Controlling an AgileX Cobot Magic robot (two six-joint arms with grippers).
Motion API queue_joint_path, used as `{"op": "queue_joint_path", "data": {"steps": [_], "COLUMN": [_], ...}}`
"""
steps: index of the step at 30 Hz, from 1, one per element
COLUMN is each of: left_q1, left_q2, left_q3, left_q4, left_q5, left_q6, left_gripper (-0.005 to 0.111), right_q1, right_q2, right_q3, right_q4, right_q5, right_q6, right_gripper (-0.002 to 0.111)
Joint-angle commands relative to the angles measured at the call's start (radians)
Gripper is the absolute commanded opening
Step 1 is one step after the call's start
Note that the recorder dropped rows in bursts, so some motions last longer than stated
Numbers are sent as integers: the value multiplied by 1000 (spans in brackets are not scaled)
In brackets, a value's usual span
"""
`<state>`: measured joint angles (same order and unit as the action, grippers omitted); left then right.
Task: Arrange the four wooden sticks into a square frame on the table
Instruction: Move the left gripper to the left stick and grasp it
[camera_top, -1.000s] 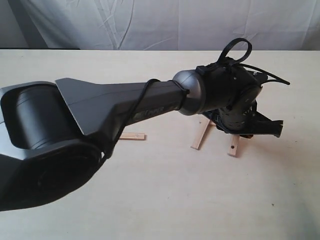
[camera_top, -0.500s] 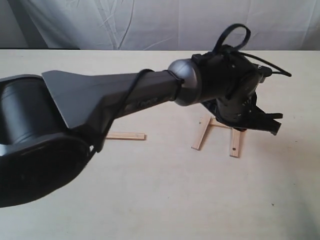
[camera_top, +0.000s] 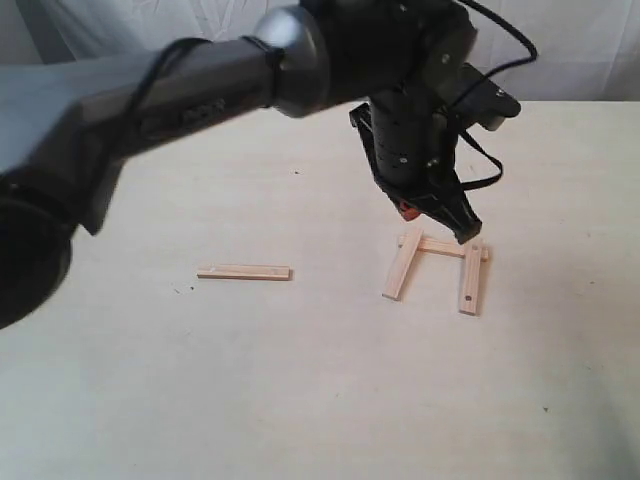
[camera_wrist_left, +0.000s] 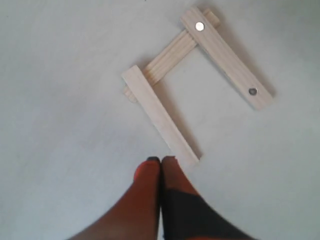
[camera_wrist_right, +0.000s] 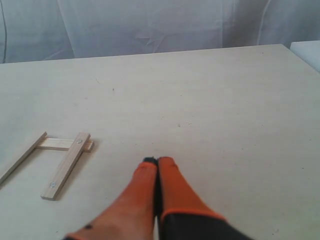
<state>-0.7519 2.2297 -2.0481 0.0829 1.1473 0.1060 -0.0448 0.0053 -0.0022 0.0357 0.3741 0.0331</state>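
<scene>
Lifted and swung back since half a second ago, the left arm now crosses the upper left of the exterior view. Its left gripper hangs over the far end of the sticks instead of covering them. The fingers are pressed together with nothing between them. The right gripper shows only in its own wrist view, likewise closed on nothing, above bare tabletop.

The table is a pale cream wood-grain surface with a few dark specks, and it fills most of every view. Behind its far edge hangs a creased white cloth.

Three sticks form a U right of centre in the exterior view, open toward the bottom edge. A cross stick lies at the far side, with a plain stick over its left end and a dotted stick over its right end. The dotted stick has a small round dot near each end. The lone stick lies flat well apart, left of centre, so the square lacks its fourth side.

In the exterior view the gripper's tip overlaps the cross stick, and contact cannot be judged there. The arm's near part is a dark blur at the left edge. In the right wrist view the frame edge cuts off the plain stick.
</scene>
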Motion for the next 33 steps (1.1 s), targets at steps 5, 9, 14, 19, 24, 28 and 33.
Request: {"op": "queue_joint_path", "data": {"steps": [5, 9, 14, 19, 24, 28, 33], "left_q1": [156, 238, 335, 373, 373, 373, 373], "left_q2": [-183, -269, -325, -322, -297, -263, -209], "left_q3": [147, 276, 436, 585, 665, 714, 727], "left_q4": [-185, -211, -230, -242, -286, -267, -253], "left_q5": [35, 33, -60, -232, -266, -281, -342], "left_q6": [364, 536, 661, 785, 1111, 1273, 1278], "left_gripper": [0, 0, 0, 0, 0, 0, 3], "right_q1": [-2, -2, -2, -2, -2, -2, -2], "right_q2": [-5, -5, -5, -5, -5, -5, -5], "right_q3": [2, 2, 2, 2, 2, 2, 2], "right_q4": [-4, -4, -4, 4, 4, 4, 4], "right_q5": [-12, -12, -12, -9, -9, -9, -9], "right_q6": [-3, -3, -3, -3, -3, -3, -3], "right_gripper": [0, 0, 0, 0, 0, 0, 0]}}
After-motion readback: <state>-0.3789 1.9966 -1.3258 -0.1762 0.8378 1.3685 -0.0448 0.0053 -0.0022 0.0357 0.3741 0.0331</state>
